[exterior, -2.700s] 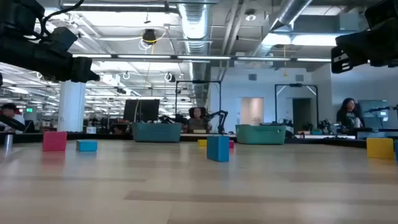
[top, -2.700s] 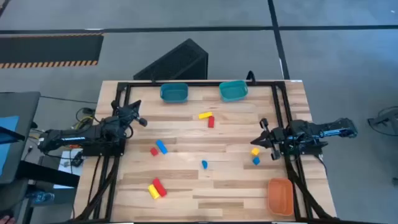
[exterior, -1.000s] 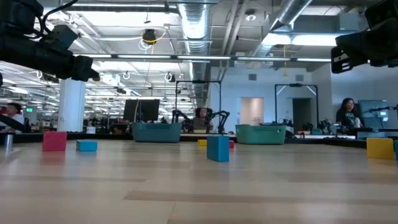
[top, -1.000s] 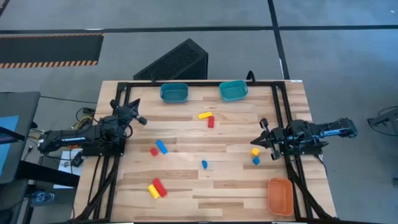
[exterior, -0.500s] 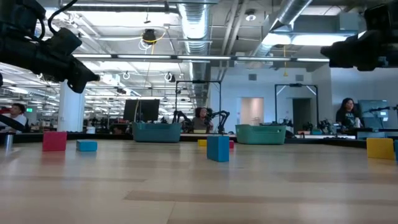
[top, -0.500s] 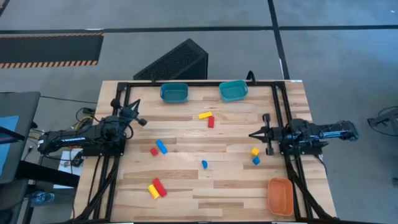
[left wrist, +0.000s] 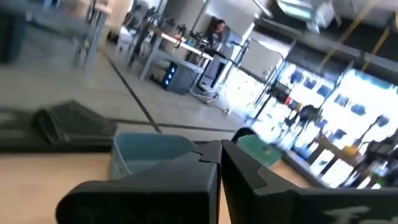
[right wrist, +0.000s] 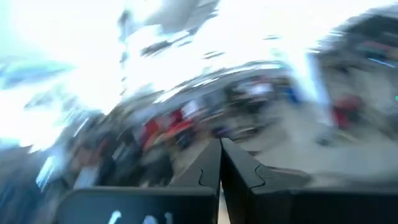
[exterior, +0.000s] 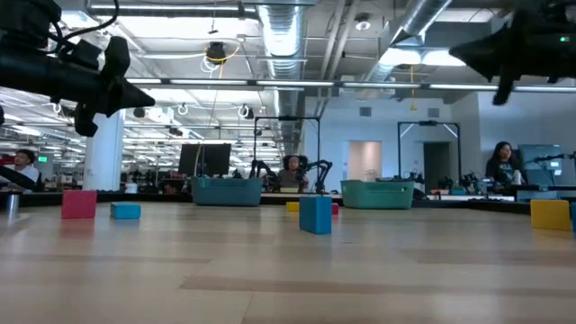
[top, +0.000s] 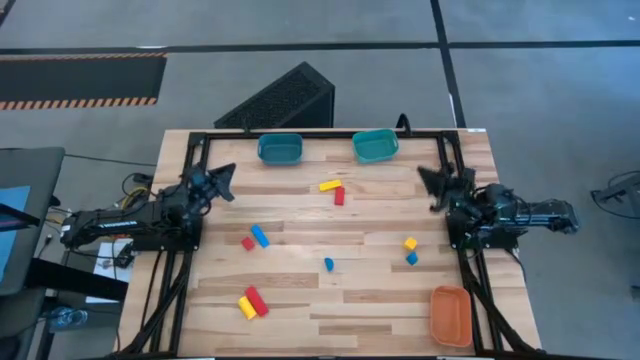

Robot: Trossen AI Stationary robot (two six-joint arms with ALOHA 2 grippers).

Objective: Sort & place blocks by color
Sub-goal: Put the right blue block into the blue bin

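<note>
In the high view the blocks lie scattered on the wooden table: a yellow bar (top: 329, 185) beside a red block (top: 339, 197), a red cube (top: 247, 243) against a blue bar (top: 260, 236), a small blue block (top: 328, 264), a yellow cube (top: 410, 243) above a blue cube (top: 411, 258), and a yellow-and-red pair (top: 251, 303). My left gripper (top: 224, 177) is shut and hovers near the left edge. My right gripper (top: 430, 180) is shut too, raised near the right edge and far from the cubes. Both hold nothing.
A blue bin (top: 280, 149) and a teal bin (top: 375, 146) stand at the far edge, and an orange bin (top: 451, 314) sits at the near right corner. A black frame (top: 320, 133) borders the table. People show in the room behind.
My right gripper has swung away from the yellow and blue cubes toward the far edge, turning to point that way and rising. My left gripper has turned well round but barely moved from its place. No block has moved.
</note>
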